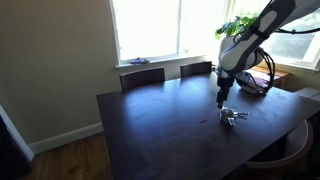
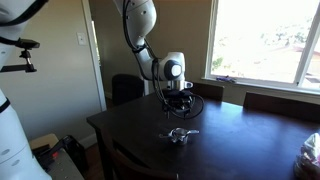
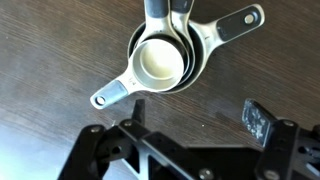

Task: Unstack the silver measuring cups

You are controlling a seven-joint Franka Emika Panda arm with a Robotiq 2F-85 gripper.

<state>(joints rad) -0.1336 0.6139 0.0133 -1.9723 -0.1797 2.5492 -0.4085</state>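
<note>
The silver measuring cups [image 3: 165, 58] lie nested in a stack on the dark wooden table, handles fanned out in different directions. In both exterior views they are a tiny shiny cluster [image 1: 233, 116] [image 2: 179, 134]. My gripper [image 3: 190, 122] hangs above the table just beside the stack, its fingers spread wide apart and empty. In an exterior view the gripper [image 1: 222, 99] is above and slightly left of the cups; in the exterior view from the opposite side it [image 2: 178, 109] hovers directly over them.
The dark table [image 1: 160, 125] has chairs [image 1: 142, 78] along its window side. A plant [image 1: 238, 27] and cables [image 1: 255, 82] stand at the far corner. A wrapped item [image 2: 310, 152] lies near the table's edge.
</note>
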